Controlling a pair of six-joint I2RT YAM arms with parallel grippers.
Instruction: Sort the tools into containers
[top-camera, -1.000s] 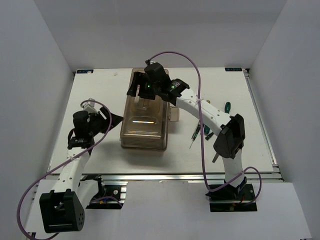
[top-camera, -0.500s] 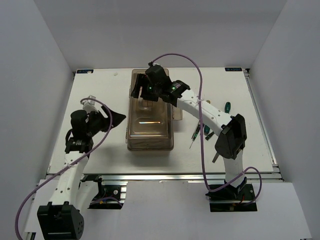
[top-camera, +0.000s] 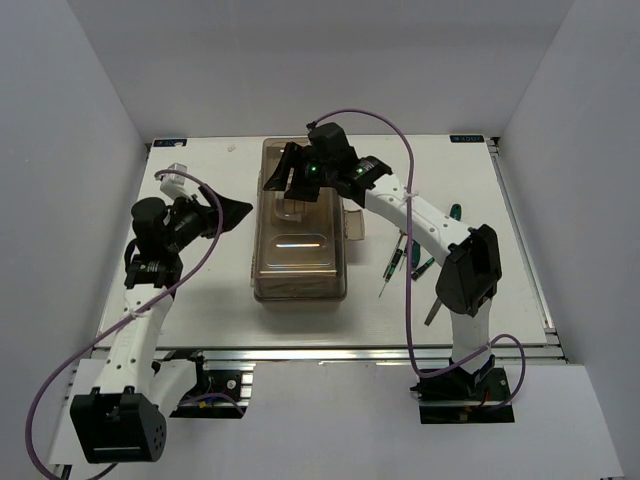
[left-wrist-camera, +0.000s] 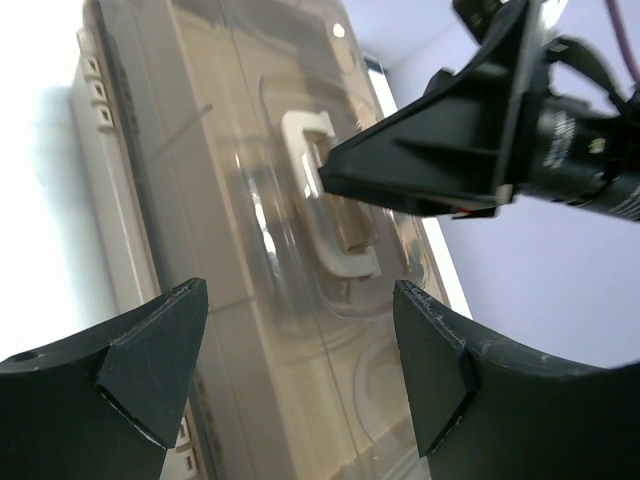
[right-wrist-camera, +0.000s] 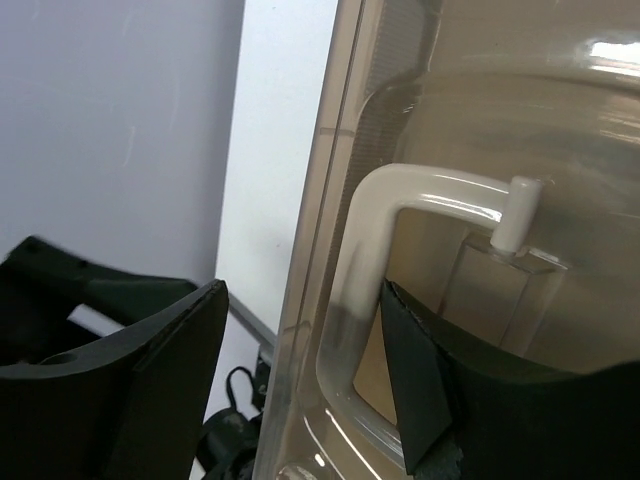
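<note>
Near edge: tools (top-camera: 393, 262) lie loose on the table (top-camera: 500, 260) to the right of the toolbox, close to the right arm. They are slim dark shafts with green handles, none in a container. One more green handle (top-camera: 455, 211) shows farther back, partly hidden behind the arm.

Middle: toolbox (top-camera: 298, 262) sits at table centre, long axis running away from the bases, with the smoky lid (top-camera: 300, 285) down. Left gripper (top-camera: 235, 214) hovers just beside the box's left wall, jaws spread wide and holding nothing. The left wrist view shows both fingers clear of the box.

Farther back: right gripper (top-camera: 288, 182) reaches over the far half of the lid. Its jaws are apart and set either side of one leg of the white handle (right-wrist-camera: 352, 280). They are not clamped, and I cannot tell if the inner finger touches the handle.

Step in hand, as I judge it, is getting the box open — no sorting has started. Next move calls for the right jaws to close squarely on the handle and pull the lid up, likely with the left gripper bracing the base so the whole box doesn't lift or slide. A beige tab (top-camera: 352, 226) sits on the box's right side — latch or hinge, cannot tell. If it is a latch, it may need releasing first.
</note>
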